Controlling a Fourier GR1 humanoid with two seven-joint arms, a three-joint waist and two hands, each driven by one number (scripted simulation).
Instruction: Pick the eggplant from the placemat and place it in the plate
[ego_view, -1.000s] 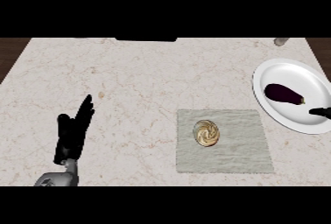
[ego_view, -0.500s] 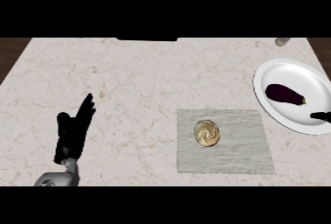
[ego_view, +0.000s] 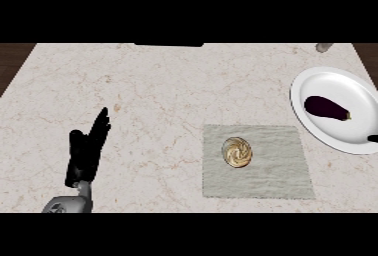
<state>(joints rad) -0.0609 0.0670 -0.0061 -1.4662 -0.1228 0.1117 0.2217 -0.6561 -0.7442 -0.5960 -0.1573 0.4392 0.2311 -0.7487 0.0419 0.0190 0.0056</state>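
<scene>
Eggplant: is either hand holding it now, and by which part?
No. The eggplant lies free on the plate. The left hand rests open; only a tip of the right hand shows.

No readable text, labels, brands or numbers showed anywhere on the counter (ego_view: 148, 90); nothing written on the plate (ego_view: 325, 85) or the placemat (ego_view: 280, 170).
</scene>
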